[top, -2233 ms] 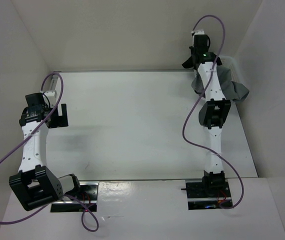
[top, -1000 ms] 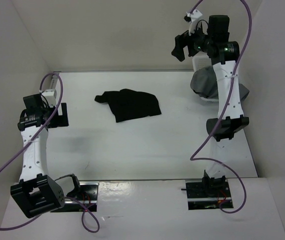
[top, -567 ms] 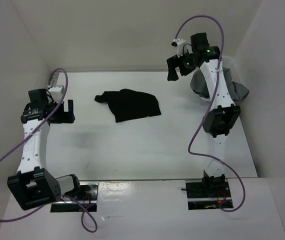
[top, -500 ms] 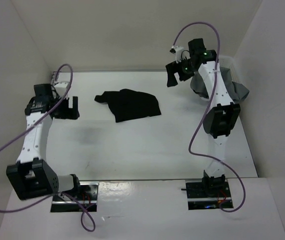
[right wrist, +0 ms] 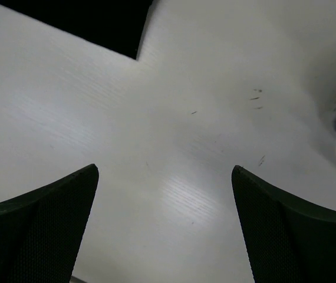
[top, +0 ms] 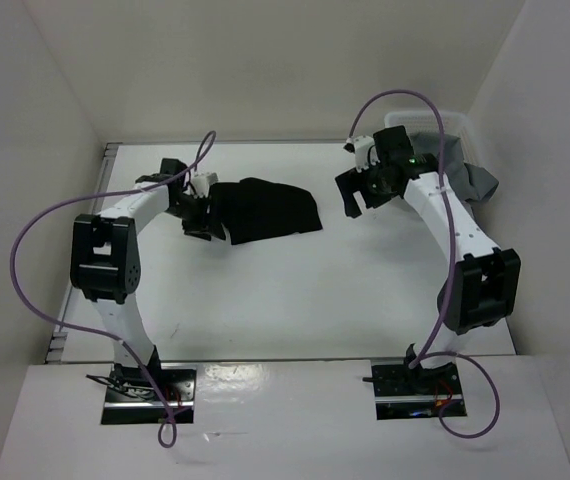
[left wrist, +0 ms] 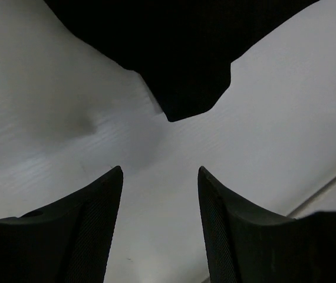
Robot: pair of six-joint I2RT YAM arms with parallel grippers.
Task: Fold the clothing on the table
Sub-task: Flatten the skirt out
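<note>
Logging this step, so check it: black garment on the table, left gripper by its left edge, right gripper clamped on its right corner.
Wrong on the right gripper: the right wrist view shows it open over bare table, the clothing corner ahead and untouched. The rest stands.

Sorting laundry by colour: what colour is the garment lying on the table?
Plain black clothing, clearest in the top external view.

The top external camera sits high above and behind the arm bases (top: 148,384), looking down on the whole table (top: 295,300). Each wrist camera looks from close range onto the table surface, between the tips of the left gripper (left wrist: 159,172) or right gripper (right wrist: 165,170). All three views share the clothing (top: 265,210), cropped in both wrist views.
</note>
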